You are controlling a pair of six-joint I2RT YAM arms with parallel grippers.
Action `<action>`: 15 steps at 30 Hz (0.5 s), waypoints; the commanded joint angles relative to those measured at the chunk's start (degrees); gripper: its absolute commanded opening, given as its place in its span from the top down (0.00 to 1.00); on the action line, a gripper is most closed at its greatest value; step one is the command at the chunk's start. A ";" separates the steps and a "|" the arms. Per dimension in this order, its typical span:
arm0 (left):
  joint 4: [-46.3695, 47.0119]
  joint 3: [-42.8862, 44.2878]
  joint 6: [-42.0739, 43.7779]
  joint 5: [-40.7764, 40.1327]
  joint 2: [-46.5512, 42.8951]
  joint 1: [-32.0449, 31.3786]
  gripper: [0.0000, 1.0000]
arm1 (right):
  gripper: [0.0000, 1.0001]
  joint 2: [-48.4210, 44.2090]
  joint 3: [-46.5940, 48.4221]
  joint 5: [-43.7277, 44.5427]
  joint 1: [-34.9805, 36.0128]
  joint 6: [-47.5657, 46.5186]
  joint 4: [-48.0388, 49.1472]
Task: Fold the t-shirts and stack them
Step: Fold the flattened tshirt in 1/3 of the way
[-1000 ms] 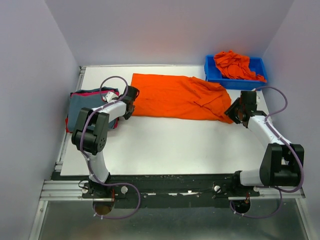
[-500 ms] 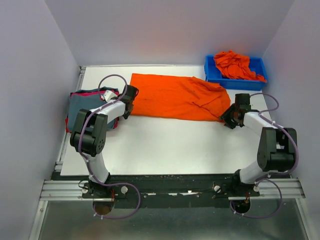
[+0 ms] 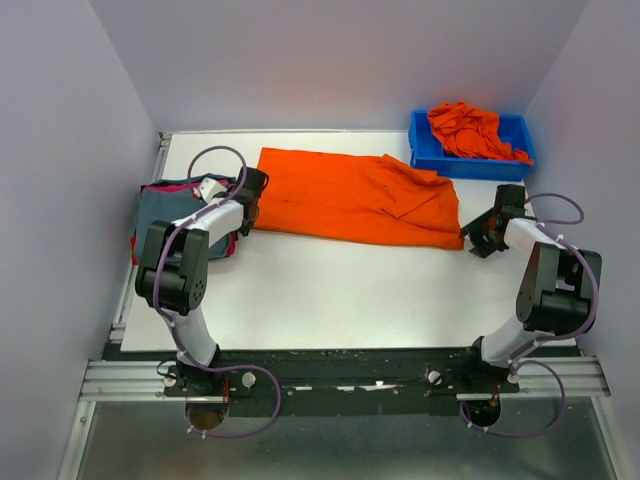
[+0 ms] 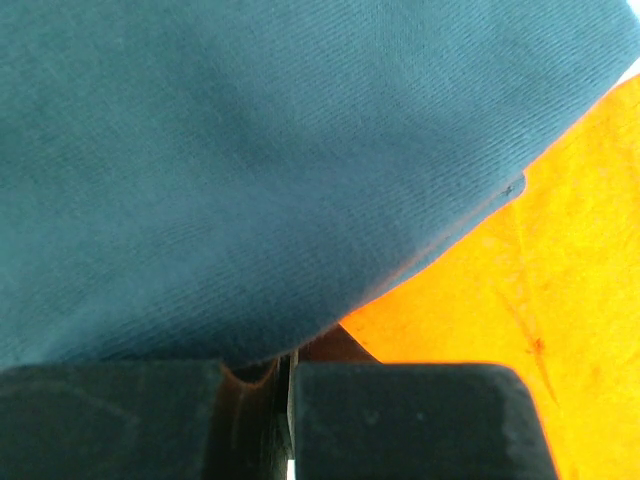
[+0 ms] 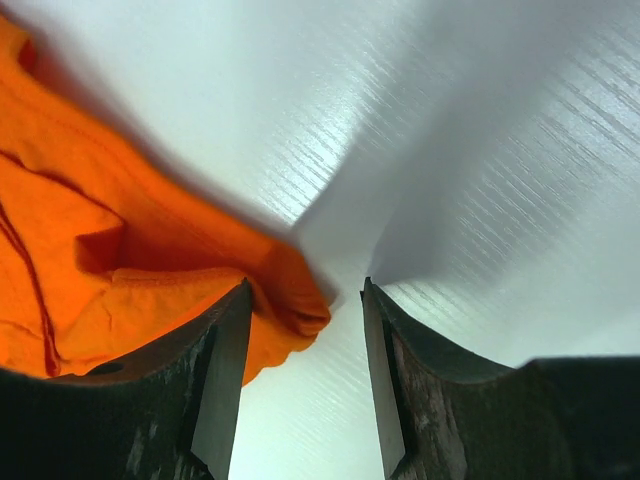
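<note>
Here, an orange shirt (image 3: 350, 197) lies spread flat on the white counter (image 3: 330, 290), in the upper middle of the top view. It makes a long, uneven rectangle of soft cloth, with some small wrinkles and one fold near its right end.

At the left side a grey-blue shirt (image 3: 160, 215) lies folded into a compact pile, and the edge of a red-pink shirt (image 3: 178, 186) shows from under it. In the upper right corner stands a blue plastic bin (image 3: 418, 140) with a crumpled orange heap (image 3: 468, 128) inside.

The left claw (image 3: 250, 185) is at the left edge of the orange shirt, just beside the pile. In the left wrist view its two dark, matte fingers (image 4: 400, 420) are pressed together. A dark fold of cloth sits at their tips, but I cannot tell if it is pinched. Fine woven grey-blue cloth fills most of that view.

The right claw (image 3: 478, 238) is at the lower right corner of the orange shirt. Its fingers (image 5: 210, 380) stand apart, and the rounded, rolled corner of the shirt lies loose between them on the smooth, finely ribbed counter.
</note>
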 commanded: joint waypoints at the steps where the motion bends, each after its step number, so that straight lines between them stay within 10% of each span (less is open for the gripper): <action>1: -0.25 0.69 2.06 -2.06 -2.14 0.93 1.00 | 0.43 -0.77 -0.46 -0.20 -0.45 -1.02 -1.28; 15: -0.25 -0.10 2.85 -2.15 -3.11 0.93 1.00 | 0.49 -8.43 -8.90 -12.68 1.22 -0.33 4.78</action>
